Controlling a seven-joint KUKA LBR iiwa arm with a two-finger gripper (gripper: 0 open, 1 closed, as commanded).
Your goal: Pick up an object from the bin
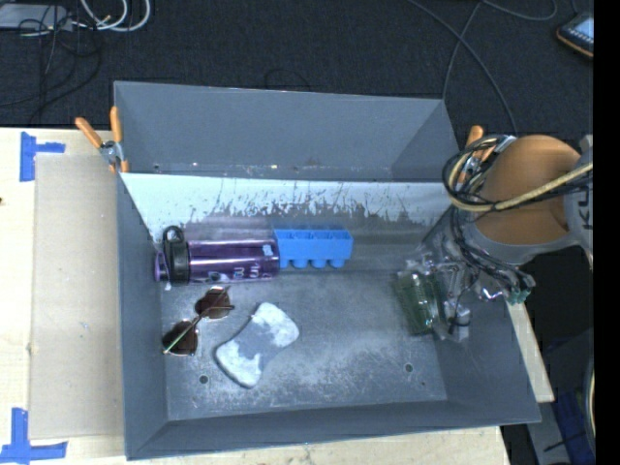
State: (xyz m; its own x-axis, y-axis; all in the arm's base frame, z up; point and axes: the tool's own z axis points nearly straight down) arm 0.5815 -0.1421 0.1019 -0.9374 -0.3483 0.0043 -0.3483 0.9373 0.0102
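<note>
— What is sitting in the grey bin (pixel 339 361)?
— A purple bottle (pixel 228 258) and a blue block (pixel 312 248) are lying by the back wall. Sunglasses (pixel 197 322) and a whitish lump (pixel 254 342) are lying in front.
— And the hand (pixel 448 308)?
— It is hanging low on the right, just beside a dark green thing (pixel 417 303). I cannot tell if it is open or closed.

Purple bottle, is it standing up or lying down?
Lying down: the purple bottle rests on its side, black cap pointing left, beside the blue block.

One each: purple bottle (pixel 218 260), blue block (pixel 312 249), sunglasses (pixel 199 321), grey pad (pixel 254 344), green packet (pixel 417 301).
</note>
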